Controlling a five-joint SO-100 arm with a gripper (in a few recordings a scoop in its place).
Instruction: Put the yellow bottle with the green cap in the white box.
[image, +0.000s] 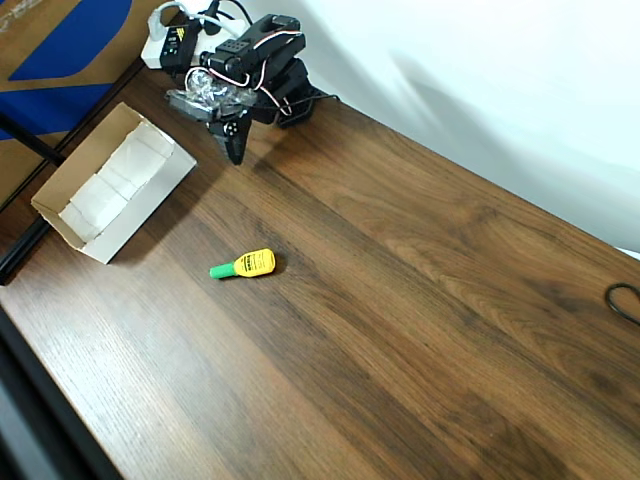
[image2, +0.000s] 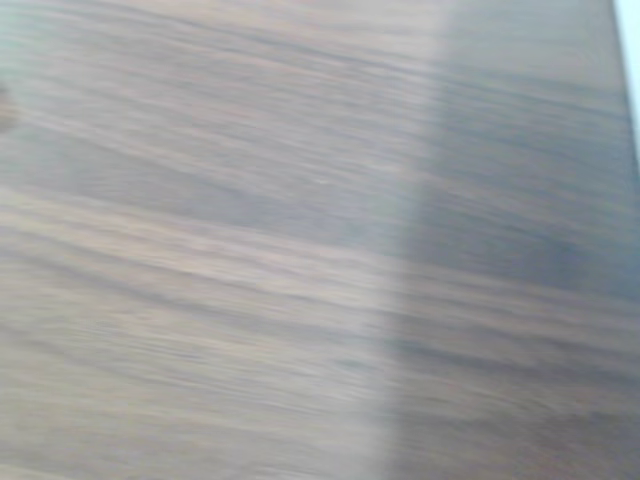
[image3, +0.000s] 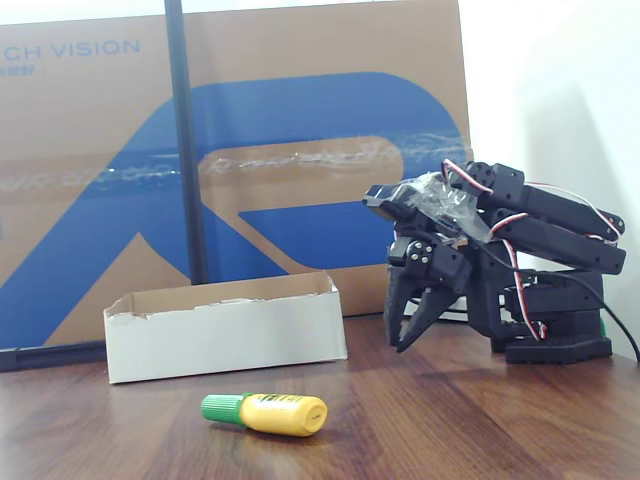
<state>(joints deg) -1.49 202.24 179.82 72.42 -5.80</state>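
Approach not yet begun: gripper folded near its base, fingers shut, holding nothing.
Yellow bottle with the green cap lies on the table, right of the white box in the overhead view; next, reach down over it.

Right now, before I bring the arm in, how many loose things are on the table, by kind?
Bottles: 1, the yellow bottle with the green cap, lying on its side on the table
Boxes: 1, the white box, open-topped and apart from the bottle
Total: 2
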